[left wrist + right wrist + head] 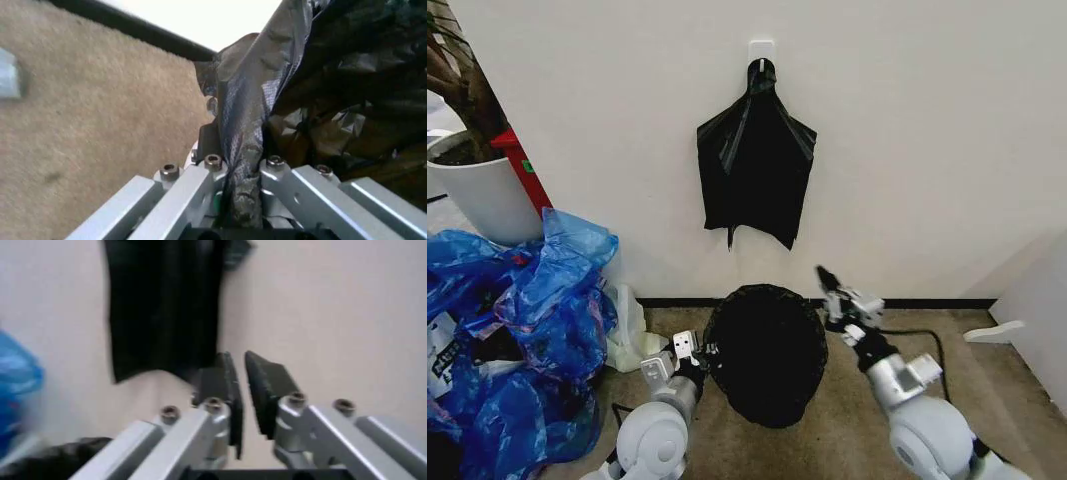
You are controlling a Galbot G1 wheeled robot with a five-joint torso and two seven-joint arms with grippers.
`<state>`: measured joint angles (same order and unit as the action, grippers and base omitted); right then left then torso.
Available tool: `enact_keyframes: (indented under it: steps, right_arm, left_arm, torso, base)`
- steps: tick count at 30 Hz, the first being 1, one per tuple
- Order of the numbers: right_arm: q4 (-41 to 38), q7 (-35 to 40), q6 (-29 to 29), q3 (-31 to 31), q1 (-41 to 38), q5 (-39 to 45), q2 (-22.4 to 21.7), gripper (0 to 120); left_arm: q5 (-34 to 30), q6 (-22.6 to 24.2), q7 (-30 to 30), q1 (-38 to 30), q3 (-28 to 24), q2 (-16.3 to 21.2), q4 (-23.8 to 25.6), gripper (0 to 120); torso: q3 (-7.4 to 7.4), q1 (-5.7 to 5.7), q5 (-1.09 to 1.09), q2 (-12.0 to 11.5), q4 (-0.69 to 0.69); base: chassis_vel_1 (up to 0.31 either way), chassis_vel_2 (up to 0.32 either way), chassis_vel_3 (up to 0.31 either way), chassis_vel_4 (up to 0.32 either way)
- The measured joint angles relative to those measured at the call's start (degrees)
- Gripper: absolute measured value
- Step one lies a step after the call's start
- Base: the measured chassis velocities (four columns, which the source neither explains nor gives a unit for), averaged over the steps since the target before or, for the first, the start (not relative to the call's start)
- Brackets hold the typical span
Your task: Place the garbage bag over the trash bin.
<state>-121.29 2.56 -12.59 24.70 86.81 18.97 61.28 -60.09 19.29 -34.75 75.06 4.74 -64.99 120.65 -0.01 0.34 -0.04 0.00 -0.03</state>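
The glossy black garbage bag (767,350) lines the trash bin on the floor below the wall. Its mouth is open upward. My left gripper (695,352) sits low at the bag's left edge. In the left wrist view the left gripper (240,150) is shut on a bunched fold of the bag (347,75). My right gripper (829,282) is raised just above the bag's right side, pointing toward the wall. In the right wrist view the right gripper (239,367) has a narrow gap between its fingers and nothing in it.
A flat black bag (755,165) hangs from a wall hook above the bin. Crumpled blue plastic bags (522,320) pile up at the left, beside a white plant pot (477,195). A black cable (932,345) runs over the carpet at the right.
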Motion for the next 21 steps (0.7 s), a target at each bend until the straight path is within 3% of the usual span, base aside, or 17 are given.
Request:
enact_keyframes:
  steps: [4,10,21]
  right_arm:
    - [0.02,-3.92,-2.37,5.85,5.57,0.02,3.6,25]
    - [1.56,-8.32,-5.34,9.42,9.55,0.77,6.21,45]
    - [3.06,-10.82,-6.72,9.95,11.72,2.44,8.13,88]
  left_arm:
    - [-2.21,2.24,-1.54,-2.03,-0.73,0.21,-2.33,1]
    - [-4.41,6.86,-3.31,-3.41,-1.31,0.85,-3.07,3]
    - [-2.64,8.48,-1.85,-3.66,-1.66,1.53,-4.25,45]
  torso:
    - [0.0,0.0,0.02,0.0,0.01]
    - [0.0,0.0,0.04,0.0,0.01]
    - [0.0,0.0,0.02,0.0,0.02]
  base:
    - [0.0,0.0,0.0,0.0]
    - [0.0,0.0,0.0,0.0]
    - [0.0,0.0,0.0,0.0]
